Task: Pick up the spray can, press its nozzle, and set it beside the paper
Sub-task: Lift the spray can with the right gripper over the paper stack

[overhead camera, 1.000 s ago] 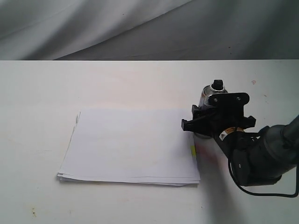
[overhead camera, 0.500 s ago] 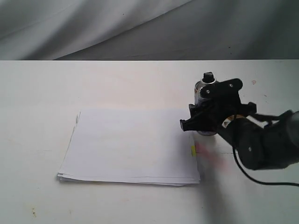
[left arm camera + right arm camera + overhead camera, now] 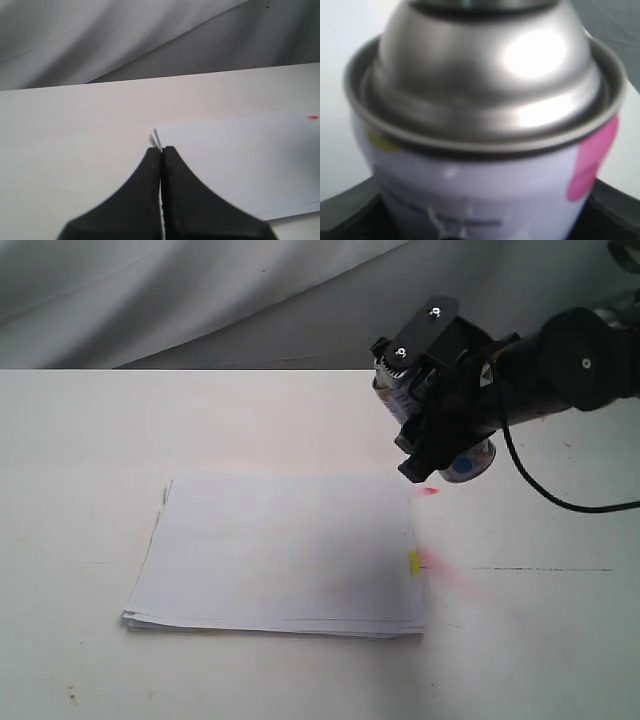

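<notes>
the right claw (image 3: 432, 415) grasps the spray can (image 3: 468, 462), tilted and clear of the table near the paper (image 3: 280, 550), likely freeing its hidden nozzle for pressing. the left claw (image 3: 161, 170) is clenched, empty.

Test lab: white table (image 3: 80, 420), grey drape (image 3: 200, 300)

The exterior camera looks down across the thin white paper stack (image 3: 280, 550) toward grey cloth (image 3: 200, 300). The left wrist camera, low by the stack's corner, shares it. The right wrist camera sits tight against the silver metal spray can (image 3: 485, 100).
</notes>
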You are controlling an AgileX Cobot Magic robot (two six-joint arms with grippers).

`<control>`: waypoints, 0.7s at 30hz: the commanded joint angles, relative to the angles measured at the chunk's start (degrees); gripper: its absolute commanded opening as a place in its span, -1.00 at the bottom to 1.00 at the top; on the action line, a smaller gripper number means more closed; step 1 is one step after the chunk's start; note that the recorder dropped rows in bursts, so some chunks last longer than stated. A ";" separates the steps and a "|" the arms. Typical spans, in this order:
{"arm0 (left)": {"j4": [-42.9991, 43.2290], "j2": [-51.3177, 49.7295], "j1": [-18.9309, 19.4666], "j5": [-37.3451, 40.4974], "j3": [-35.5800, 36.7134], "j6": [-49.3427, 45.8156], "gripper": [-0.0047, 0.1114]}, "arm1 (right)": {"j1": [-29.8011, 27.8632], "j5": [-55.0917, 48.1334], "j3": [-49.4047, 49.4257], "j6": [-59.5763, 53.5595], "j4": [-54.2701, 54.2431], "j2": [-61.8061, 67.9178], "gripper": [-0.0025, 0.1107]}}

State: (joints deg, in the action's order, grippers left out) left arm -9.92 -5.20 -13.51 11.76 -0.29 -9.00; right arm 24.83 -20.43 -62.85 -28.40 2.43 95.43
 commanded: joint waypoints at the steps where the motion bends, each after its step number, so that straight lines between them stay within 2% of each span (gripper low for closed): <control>1: 0.25 -0.29 -0.11 -0.35 0.29 -0.08 -0.92 | 3.53 -5.97 -5.31 0.75 13.92 -0.99 -0.96; 5: 0.25 -0.29 -0.11 -0.35 0.29 -0.08 -0.92 | 7.12 -6.48 -5.94 3.23 24.46 -0.99 -0.96; 10: 0.25 -0.29 -0.11 -0.35 0.29 -0.08 -0.92 | 10.63 -5.60 -5.94 4.75 31.29 0.24 -0.96; 17: 0.25 -0.29 -0.11 -0.35 0.29 -0.08 -0.92 | 15.29 -6.49 -5.94 21.47 49.99 5.43 -0.96; 21: 0.25 -0.29 -0.11 -0.35 0.29 -0.08 -0.92 | 17.21 -8.13 -5.94 26.15 57.38 8.53 -0.96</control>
State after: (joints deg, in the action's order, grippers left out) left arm -9.92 -5.20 -13.51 11.76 -0.29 -9.00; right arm 40.95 -28.02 -68.12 -6.53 53.01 102.84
